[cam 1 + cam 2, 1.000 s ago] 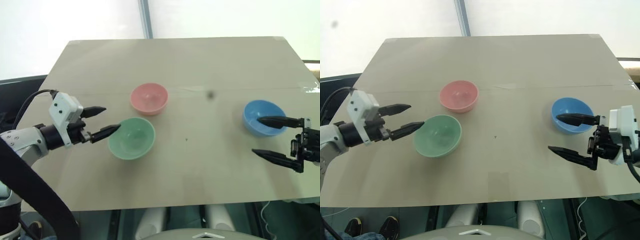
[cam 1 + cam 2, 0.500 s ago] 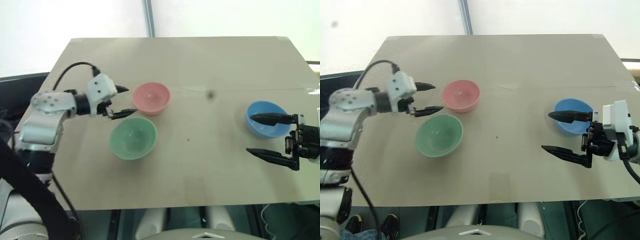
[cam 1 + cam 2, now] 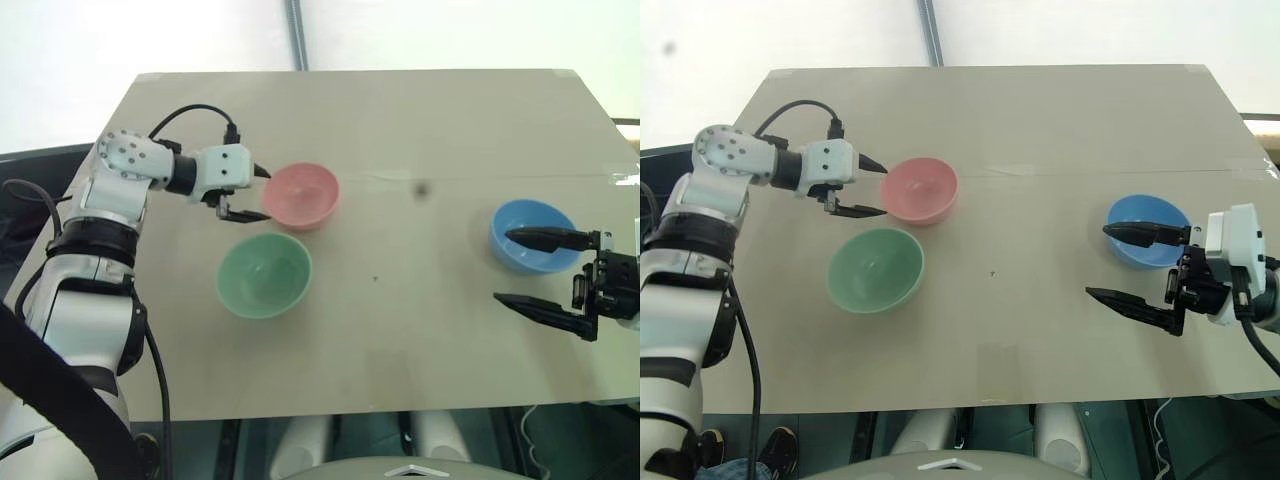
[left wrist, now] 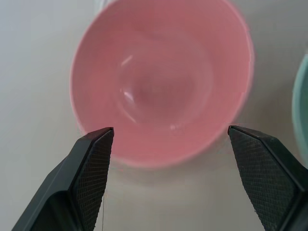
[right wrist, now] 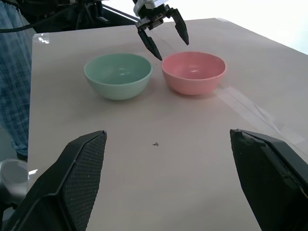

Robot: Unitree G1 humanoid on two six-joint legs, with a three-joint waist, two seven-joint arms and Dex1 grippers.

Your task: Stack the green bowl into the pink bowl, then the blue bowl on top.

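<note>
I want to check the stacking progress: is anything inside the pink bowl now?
Nothing is inside the pink bowl; its smooth bottom shows fully. The green bowl sits beside it on the table, and the open left gripper is at its rim.

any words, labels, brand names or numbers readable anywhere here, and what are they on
None: no text, label, brand or number can be read in any view.
The green bowl, pink bowl and blue bowl are plain, unmarked plastic.
The table carries only a strip of clear tape and a small dark speck, no writing.
The white housing of the left hand and the right hand show no legible marking.
</note>
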